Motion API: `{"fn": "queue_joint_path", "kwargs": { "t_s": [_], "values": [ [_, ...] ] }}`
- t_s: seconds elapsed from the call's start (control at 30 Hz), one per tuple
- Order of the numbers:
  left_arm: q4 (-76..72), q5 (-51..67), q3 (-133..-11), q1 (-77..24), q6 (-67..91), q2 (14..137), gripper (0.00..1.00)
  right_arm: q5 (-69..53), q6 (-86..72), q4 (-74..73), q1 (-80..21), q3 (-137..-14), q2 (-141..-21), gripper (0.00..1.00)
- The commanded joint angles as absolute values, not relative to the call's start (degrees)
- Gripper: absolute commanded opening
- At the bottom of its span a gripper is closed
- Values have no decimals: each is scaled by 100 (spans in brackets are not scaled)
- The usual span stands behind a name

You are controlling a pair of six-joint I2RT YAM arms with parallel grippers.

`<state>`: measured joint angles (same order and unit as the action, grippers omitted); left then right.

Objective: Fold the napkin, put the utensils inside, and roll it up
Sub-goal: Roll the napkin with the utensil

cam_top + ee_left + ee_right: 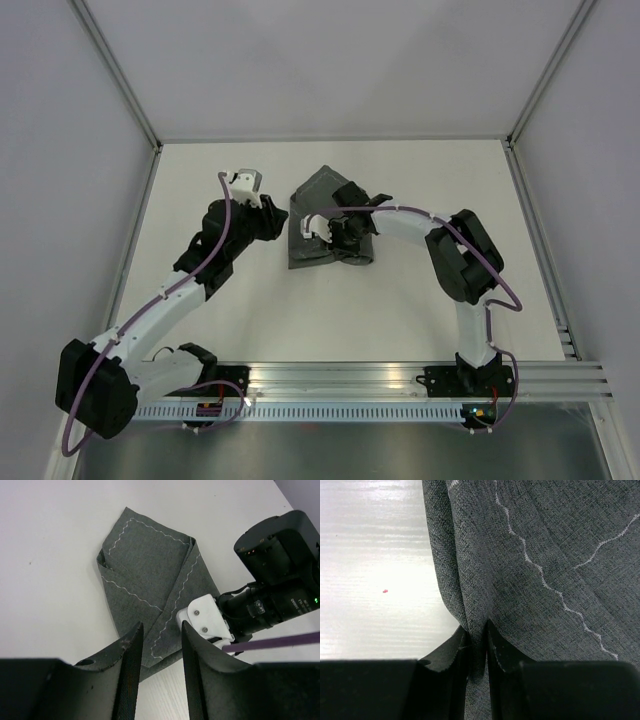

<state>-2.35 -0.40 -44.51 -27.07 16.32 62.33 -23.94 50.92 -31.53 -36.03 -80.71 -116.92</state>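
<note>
The dark grey napkin (322,220) lies folded in overlapping flaps at the middle of the table, its wavy stitched hem showing in the left wrist view (150,575). My right gripper (325,228) is shut on a fold of the napkin (530,565), the cloth pinched between its fingers. My left gripper (262,212) is open and empty, just left of the napkin; in its own view the gap (159,645) looks over the napkin's near edge. The teal utensils are out of view.
The white table (400,310) has raised metal rails along its left and right sides and a slotted rail at the near edge (380,385). The right arm's wrist lies over the napkin's right side and its white mount over the left half.
</note>
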Motion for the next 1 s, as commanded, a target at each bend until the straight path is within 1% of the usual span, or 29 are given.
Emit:
{"fn": "queue_joint_path", "kwargs": {
  "t_s": [0.0, 0.07, 0.17, 0.27, 0.33, 0.37, 0.4, 0.43, 0.47, 0.63, 0.77, 0.8, 0.97],
  "values": [
    [-1124, -63, -4036, -2733, 1345, 6038, 41, -2539, 5308, -4517, -3367, -7998, -12216, 16],
    [-1413, -26, -3894, -2733, 1283, 6029, 42, -2628, 5361, -4728, -3305, -8130, -12287, 16],
    [-1774, 368, -3613, -2742, 1196, 6038, 42, -2672, 5431, -4869, -3243, -8209, -12348, 15],
    [-1977, 711, -3419, -2777, 959, 6099, 46, -2733, 5502, -5062, -3191, -8323, -12410, 15],
    [-2179, 765, -3262, -2900, 687, 6152, 52, -2794, 5554, -5202, -3121, -8437, -12506, 15],
    [-2249, 834, -3209, -2926, 616, 6178, 52, -2795, 5555, -5264, -3085, -8481, -12542, 15],
    [-2415, 931, -3121, -2970, 572, 6214, 55, -2830, 5598, -5334, -3050, -8534, -12594, 15],
    [-2495, 975, -3068, -3040, 458, 6249, 56, -2865, 5616, -5474, -3024, -8665, -12638, 15],
    [-2574, 949, -3041, -3085, 431, 6380, 60, -2900, 5634, -5545, -3006, -8718, -12734, 15],
    [-2987, 1028, -2874, -3339, 141, 6811, 60, -3015, 5730, -5923, -2874, -9035, -13007, 14],
    [-3311, 1116, -2804, -3567, -261, 7189, 63, -3050, 5801, -6126, -2830, -9272, -13201, 14],
    [-3348, 960, -2795, -3681, -394, 7242, 65, -3050, 5818, -6196, -2813, -9290, -13219, 14],
    [-3138, 660, -3181, -4227, -1098, 7917, 68, -3067, 5871, -6345, -2777, -9474, -13377, 14]
  ]
}}
